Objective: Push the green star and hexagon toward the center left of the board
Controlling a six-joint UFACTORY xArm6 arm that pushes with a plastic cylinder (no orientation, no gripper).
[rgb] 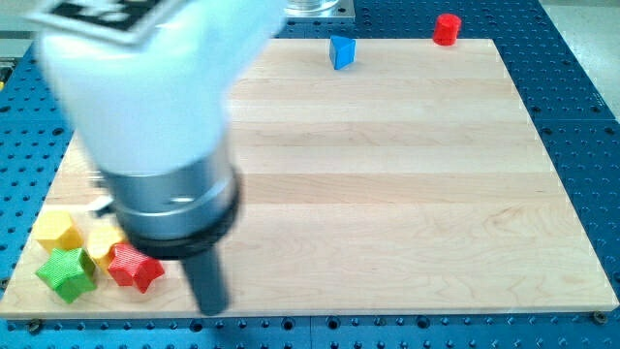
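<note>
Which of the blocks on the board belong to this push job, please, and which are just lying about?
Job: green star; yellow block at the far left, apparently the hexagon; my tip, right of the red star.
Lying about: red star; second yellow block, partly hidden; blue block; red cylinder at the view's top.

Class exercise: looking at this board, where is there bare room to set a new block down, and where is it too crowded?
Free: the wide wooden board between the blue block and red cylinder at the view's top and the bottom edge. Crowded: the bottom-left corner, where the green star, red star and two yellow blocks cluster beside my tip.
</note>
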